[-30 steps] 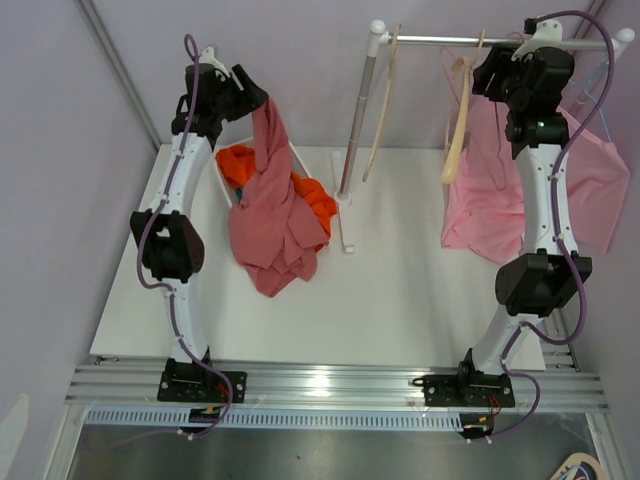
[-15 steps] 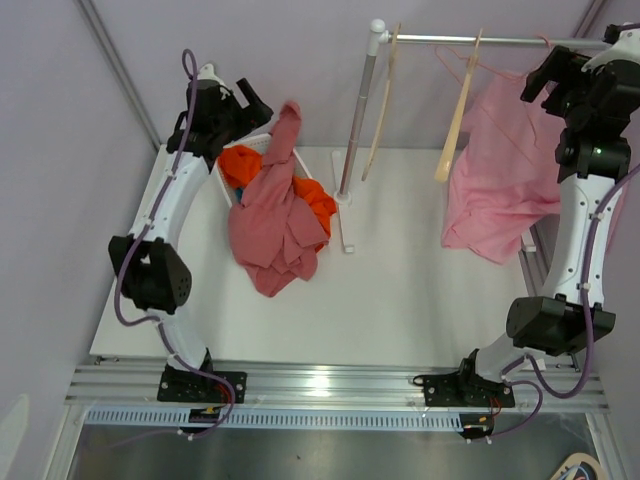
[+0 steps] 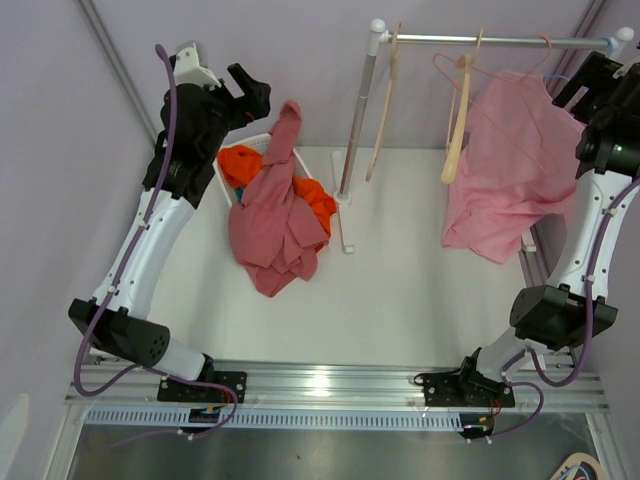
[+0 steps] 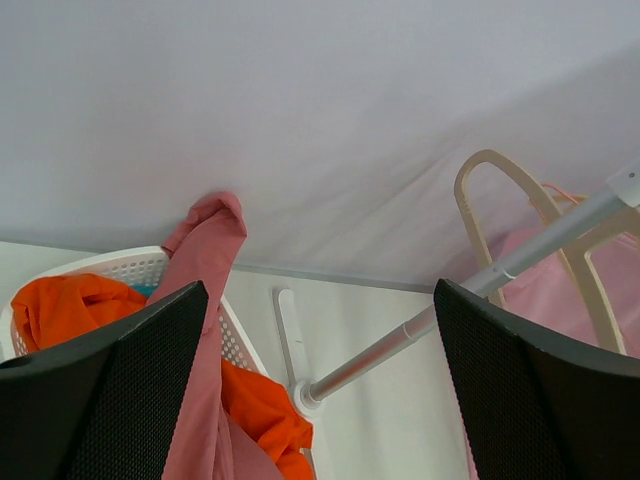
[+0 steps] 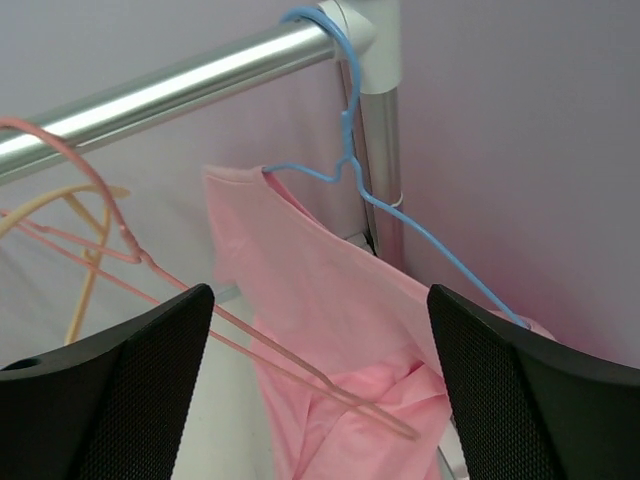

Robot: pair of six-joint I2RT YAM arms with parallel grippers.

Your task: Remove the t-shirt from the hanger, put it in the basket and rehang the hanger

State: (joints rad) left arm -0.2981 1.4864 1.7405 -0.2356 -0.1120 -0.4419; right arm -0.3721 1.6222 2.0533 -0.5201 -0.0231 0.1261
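1. Smooth, matte white tabletop (image 3: 400, 300), flat and rectangular.
2. On its left half, a soft, crumpled salmon-red t-shirt (image 3: 272, 225), off any hanger and draped over the rim of a white perforated plastic basket (image 4: 130, 262). Long axis near to far: loose folds spilling onto the tabletop at the near end, a narrow bunched tip pointing up at the far end.
3. Inside the basket, rumpled bright orange cloth (image 3: 315, 200), partly under the t-shirt.
4. Just left of that tip, raised, the left end effector (image 3: 250, 92): black textured fingers (image 4: 110, 400) spread fully wide, gripping nothing.
5. Centre to right, a clothes rack with a round metal upright (image 3: 355, 120) and a glossy horizontal rail (image 3: 500, 41), carrying two pale curved wooden hangers (image 3: 457, 130) and a thin pink wire hanger (image 5: 120, 235).
6. Far right, a smooth light-pink t-shirt (image 3: 510, 170) on a thin blue wire hanger (image 5: 345, 150) hooked at the rail's right end. Long axis vertical, neck up, hem toward the tabletop.
7. Beside that rail end, the right end effector (image 3: 600, 80): fingers wide apart, empty.
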